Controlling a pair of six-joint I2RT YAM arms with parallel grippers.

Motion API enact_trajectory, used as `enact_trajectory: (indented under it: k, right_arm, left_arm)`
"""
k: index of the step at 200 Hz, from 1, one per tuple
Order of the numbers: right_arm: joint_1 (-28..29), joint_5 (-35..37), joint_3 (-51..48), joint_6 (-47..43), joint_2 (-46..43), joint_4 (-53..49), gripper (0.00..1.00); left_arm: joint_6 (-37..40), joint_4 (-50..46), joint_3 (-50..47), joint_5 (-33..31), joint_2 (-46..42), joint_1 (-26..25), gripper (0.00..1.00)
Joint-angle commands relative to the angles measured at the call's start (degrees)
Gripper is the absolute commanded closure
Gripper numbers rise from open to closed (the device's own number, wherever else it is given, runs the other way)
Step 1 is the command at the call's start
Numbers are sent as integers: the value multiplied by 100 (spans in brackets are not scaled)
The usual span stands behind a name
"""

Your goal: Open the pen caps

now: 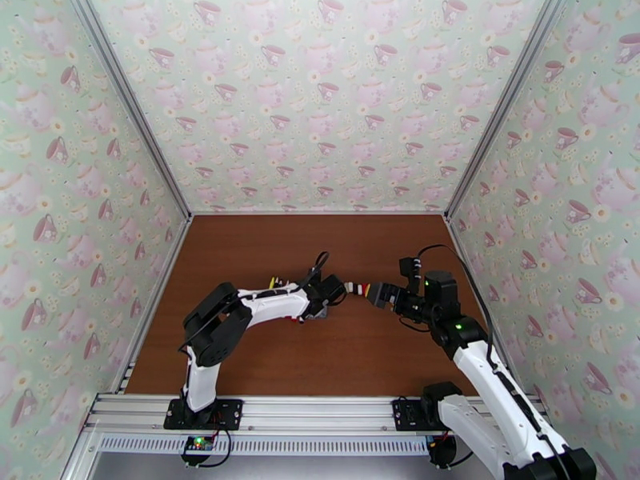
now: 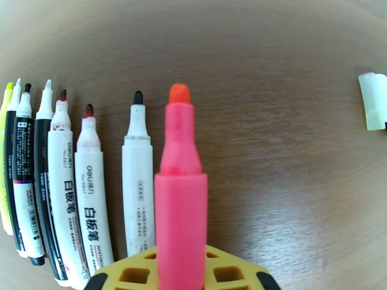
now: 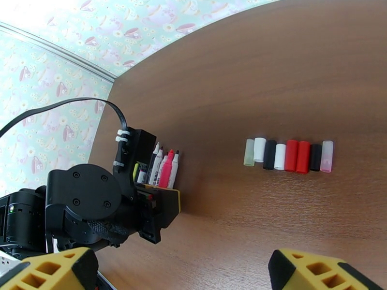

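Observation:
My left gripper [image 2: 181, 274] is shut on the barrel of an uncapped pink pen [image 2: 180, 189], orange tip pointing away. Left of it, several uncapped pens [image 2: 89, 189] lie side by side on the brown table, white, black and yellow barrels. These pens [image 3: 162, 166] also appear just past the left gripper [image 1: 326, 296] in the right wrist view. The pen caps [image 3: 288, 154] lie in a neat row: pale, white, black, red and pink. One whitish cap [image 2: 373, 100] sits at the right edge of the left wrist view. My right gripper [image 3: 181, 281] is open and holds nothing, near the caps [image 1: 362, 288].
The brown table [image 1: 320, 354] is boxed in by teacup-patterned walls [image 1: 320, 98] on three sides. The left arm's black wrist and cable [image 3: 82, 199] sit close to the right gripper [image 1: 378, 296]. Bare wood lies beyond the caps and toward the near edge.

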Motion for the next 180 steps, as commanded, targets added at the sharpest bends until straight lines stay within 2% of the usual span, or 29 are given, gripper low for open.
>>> enact_trajectory:
  k: [1, 36, 68, 109, 180]
  right_arm:
    - [13, 52, 58, -5, 21, -96, 0]
    - [9, 45, 49, -3, 22, -95, 0]
    - [6, 32, 32, 10, 18, -87, 0]
    - [10, 41, -8, 15, 14, -74, 0]
    - [14, 41, -14, 48, -5, -70, 0]
  left_arm:
    - [46, -181, 117, -226, 66, 53, 75]
    - [46, -227, 134, -267, 84, 73, 70]
    - [71, -368, 251, -350, 142, 79, 69]
    - [95, -550, 407, -360, 268, 127, 75]
    - [106, -648, 425, -355, 313, 208, 77]
